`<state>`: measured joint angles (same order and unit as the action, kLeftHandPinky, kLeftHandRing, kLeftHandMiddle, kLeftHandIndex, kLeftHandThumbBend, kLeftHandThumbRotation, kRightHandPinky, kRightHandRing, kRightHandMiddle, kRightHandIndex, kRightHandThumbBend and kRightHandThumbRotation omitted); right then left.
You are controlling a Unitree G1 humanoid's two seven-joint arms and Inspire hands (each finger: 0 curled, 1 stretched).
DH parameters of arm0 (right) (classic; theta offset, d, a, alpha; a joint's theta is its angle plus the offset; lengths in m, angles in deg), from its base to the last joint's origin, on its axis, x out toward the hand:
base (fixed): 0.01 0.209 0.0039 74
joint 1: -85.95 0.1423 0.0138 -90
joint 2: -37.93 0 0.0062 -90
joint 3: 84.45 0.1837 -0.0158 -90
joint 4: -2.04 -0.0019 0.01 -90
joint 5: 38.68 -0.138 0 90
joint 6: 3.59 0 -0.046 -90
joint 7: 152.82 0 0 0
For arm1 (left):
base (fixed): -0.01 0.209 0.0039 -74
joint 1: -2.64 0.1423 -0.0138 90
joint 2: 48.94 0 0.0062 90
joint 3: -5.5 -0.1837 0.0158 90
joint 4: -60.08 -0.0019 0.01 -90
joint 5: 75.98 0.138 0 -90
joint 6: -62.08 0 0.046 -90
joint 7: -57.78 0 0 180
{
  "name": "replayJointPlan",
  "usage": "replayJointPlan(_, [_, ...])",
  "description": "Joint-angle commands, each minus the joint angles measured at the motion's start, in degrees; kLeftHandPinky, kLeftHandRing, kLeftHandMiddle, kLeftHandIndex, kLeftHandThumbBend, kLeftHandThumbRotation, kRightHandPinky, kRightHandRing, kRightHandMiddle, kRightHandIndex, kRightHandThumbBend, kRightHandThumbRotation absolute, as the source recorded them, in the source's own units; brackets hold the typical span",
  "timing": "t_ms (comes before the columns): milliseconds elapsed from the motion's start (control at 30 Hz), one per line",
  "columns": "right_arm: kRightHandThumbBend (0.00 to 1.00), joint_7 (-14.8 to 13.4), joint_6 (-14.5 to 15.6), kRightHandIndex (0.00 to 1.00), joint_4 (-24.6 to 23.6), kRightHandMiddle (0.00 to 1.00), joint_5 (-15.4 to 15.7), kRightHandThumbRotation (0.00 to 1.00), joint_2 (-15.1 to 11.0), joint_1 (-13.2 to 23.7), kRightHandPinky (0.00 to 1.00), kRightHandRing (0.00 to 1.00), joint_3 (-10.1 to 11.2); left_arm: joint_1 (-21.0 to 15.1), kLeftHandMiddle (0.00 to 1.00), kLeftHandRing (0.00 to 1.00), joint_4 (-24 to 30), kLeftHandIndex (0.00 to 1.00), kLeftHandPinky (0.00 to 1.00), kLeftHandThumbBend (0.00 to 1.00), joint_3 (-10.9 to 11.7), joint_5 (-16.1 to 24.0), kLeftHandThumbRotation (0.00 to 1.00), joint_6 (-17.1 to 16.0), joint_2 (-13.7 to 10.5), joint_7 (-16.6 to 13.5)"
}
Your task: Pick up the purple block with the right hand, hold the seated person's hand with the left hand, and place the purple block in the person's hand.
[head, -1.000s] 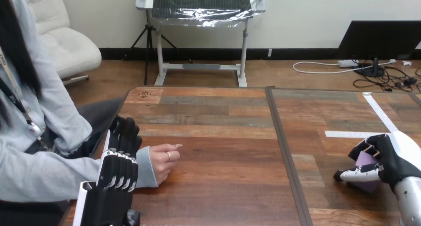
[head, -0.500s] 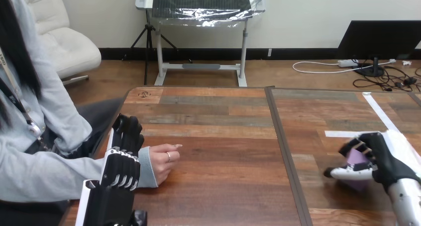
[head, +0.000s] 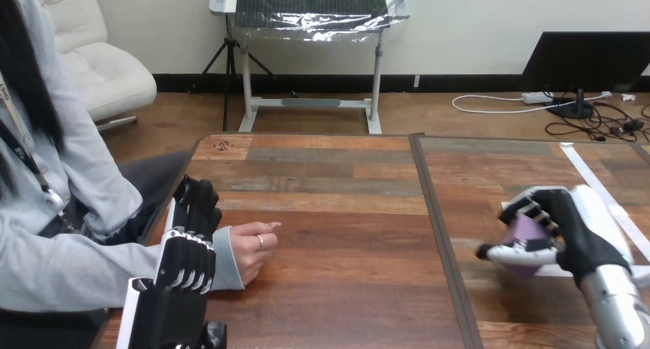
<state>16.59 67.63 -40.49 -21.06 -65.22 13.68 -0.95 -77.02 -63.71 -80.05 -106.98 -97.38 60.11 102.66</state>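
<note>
My right hand [head: 571, 234] hovers over the right half of the table with its fingers and thumb curled round the purple block [head: 526, 238], which is lifted off the wood. At the left edge the person's hand [head: 253, 249] rests on the table as a loose fist. My left hand [head: 188, 245] is held up above the table beside the person's wrist, its fingers open.
A dark seam [head: 441, 241] runs front to back between the two table halves. White tape strips [head: 594, 182] lie on the far right of the table. Bare wood stretches between the person's hand and my right hand.
My right hand has lifted the purple block off the table and carried it left and a little farther from me. My left hand and the person's hand have stayed in place.
</note>
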Motion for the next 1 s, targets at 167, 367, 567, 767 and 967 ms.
replayJointPlan(167, [0.84,0.38,1.26,0.5,-12.39,0.49,-2.55,0.0,1.58,0.93,0.37,0.42,3.32,-3.14,1.0,1.0,0.35,0.99,1.0,1.0,-0.94,0.98,0.72,-0.3,0.8,-0.83])
replayJointPlan(367, [0.84,0.41,1.48,0.49,-14.55,0.48,-3.14,0.0,2.27,0.25,0.33,0.4,3.69,-3.22,1.0,1.0,-0.22,0.99,1.0,1.0,-0.51,2.46,0.73,-1.29,0.88,-2.14])
replayJointPlan(567, [0.84,0.19,1.85,0.49,-16.16,0.48,-3.12,0.0,3.22,-0.21,0.33,0.39,4.22,-3.45,0.99,1.0,-0.8,0.99,1.0,0.99,-0.53,2.86,0.73,-1.83,0.84,-2.75])
replayJointPlan(767, [0.84,0.16,1.82,0.49,-17.82,0.48,-3.69,0.0,4.5,-0.61,0.33,0.39,4.84,-3.92,0.99,1.0,-1.87,0.98,1.0,0.98,0.49,5.65,0.72,-3.43,0.96,-5.39])
replayJointPlan(967, [0.83,-0.11,1.18,0.49,-18.02,0.47,-4.49,0.0,5.96,-0.6,0.33,0.39,5.43,-5.46,0.97,0.97,-3.9,0.97,0.95,0.98,3.66,12.57,0.71,-7.29,1.43,-10.71])
